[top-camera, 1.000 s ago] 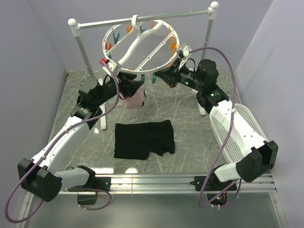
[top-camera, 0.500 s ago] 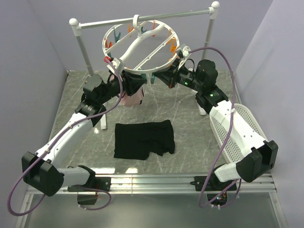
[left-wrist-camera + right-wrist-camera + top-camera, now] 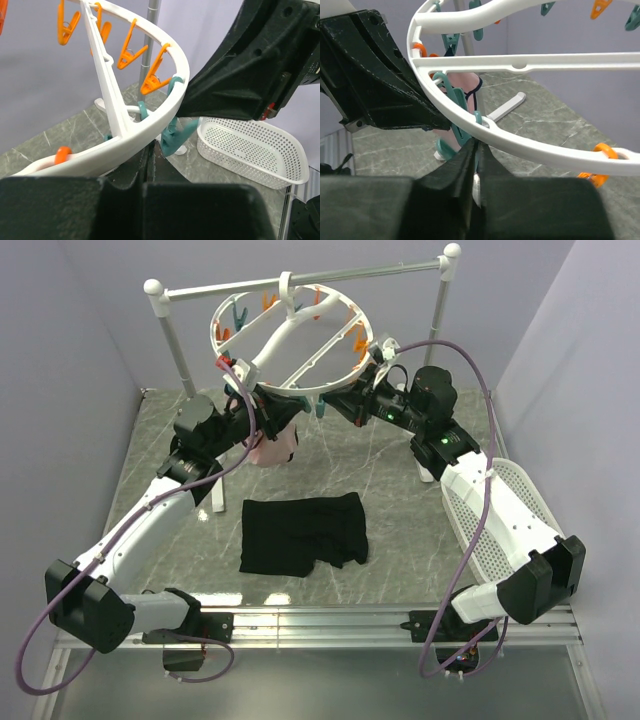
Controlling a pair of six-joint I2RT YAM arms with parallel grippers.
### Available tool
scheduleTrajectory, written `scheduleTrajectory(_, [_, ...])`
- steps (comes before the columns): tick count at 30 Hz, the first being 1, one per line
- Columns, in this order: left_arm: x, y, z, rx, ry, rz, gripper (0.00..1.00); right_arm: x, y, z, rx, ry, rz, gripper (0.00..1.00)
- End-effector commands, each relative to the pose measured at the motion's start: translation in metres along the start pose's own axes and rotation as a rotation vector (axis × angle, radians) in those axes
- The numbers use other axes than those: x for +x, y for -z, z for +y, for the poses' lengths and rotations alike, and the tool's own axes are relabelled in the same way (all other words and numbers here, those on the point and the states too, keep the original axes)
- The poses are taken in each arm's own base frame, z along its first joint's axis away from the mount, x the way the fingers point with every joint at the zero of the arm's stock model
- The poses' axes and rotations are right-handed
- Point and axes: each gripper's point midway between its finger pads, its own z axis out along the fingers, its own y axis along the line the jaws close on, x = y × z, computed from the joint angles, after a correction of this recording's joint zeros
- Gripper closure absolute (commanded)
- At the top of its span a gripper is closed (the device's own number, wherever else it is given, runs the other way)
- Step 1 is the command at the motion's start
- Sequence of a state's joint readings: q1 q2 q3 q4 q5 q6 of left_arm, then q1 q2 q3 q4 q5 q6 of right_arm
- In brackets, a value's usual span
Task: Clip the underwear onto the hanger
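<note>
The black underwear (image 3: 303, 533) lies flat on the table, away from both grippers. The white ring hanger (image 3: 283, 342) hangs from the rail, tilted, with orange and teal clothespins around its rim. My left gripper (image 3: 268, 412) sits under the ring's near-left rim (image 3: 150, 125), jaws pressed shut (image 3: 151, 147) with nothing showing between them. My right gripper (image 3: 332, 400) is under the near-right rim (image 3: 535, 145), its fingers closed (image 3: 479, 145) on a teal clothespin (image 3: 455, 130). Only a thin slit shows between those fingers.
A small pink garment (image 3: 278, 447) hangs behind and below my left gripper. The white-and-silver rail stand (image 3: 195, 289) spans the back. A white perforated basket (image 3: 505, 520) sits on the right, under the right arm.
My left gripper has gone from open to shut and has stayed under the ring's rim. The ring has tipped slightly. The underwear has not moved.
</note>
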State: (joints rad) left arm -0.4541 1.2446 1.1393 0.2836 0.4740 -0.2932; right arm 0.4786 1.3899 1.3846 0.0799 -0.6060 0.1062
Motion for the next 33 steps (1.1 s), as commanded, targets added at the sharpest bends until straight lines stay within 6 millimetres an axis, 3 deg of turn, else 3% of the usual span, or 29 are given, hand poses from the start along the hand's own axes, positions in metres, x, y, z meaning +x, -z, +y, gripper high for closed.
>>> scheduleTrajectory(1, [-0.029,0.004,-0.016,0.038,-0.017,-0.066,1.0,-0.006,0.007,0.014,-0.019,0.03,0.007,0.79])
scheduleTrajectory(2, [-0.029,0.005,-0.017,0.042,-0.021,-0.066,1.0,-0.003,0.008,0.011,-0.004,0.035,0.019,0.63])
scheduleTrajectory(5, [-0.026,0.008,-0.019,0.049,-0.022,-0.05,1.0,-0.01,0.016,0.006,0.037,0.078,0.003,0.47])
scheduleTrajectory(6, [-0.026,0.009,-0.02,0.049,-0.023,-0.045,1.0,-0.005,0.018,0.006,0.042,0.075,0.02,0.46])
scheduleTrajectory(14, [-0.024,0.008,-0.025,0.082,-0.014,-0.025,1.0,-0.004,0.032,0.033,-0.06,0.179,0.022,0.58])
scheduleTrajectory(20, [-0.024,0.007,-0.025,0.081,-0.009,-0.016,1.0,0.01,0.012,0.052,-0.133,0.165,0.057,0.67])
scheduleTrajectory(25, [-0.024,0.009,-0.027,0.084,-0.01,-0.017,1.0,0.003,0.001,0.067,-0.153,0.168,0.04,0.72])
scheduleTrajectory(30, [-0.022,0.009,-0.027,0.085,0.006,-0.017,1.0,0.006,-0.015,0.044,-0.04,0.158,0.038,0.71])
scheduleTrajectory(33, [-0.023,0.009,-0.027,0.088,0.007,-0.018,1.0,0.012,-0.02,0.037,-0.005,0.148,0.047,0.65])
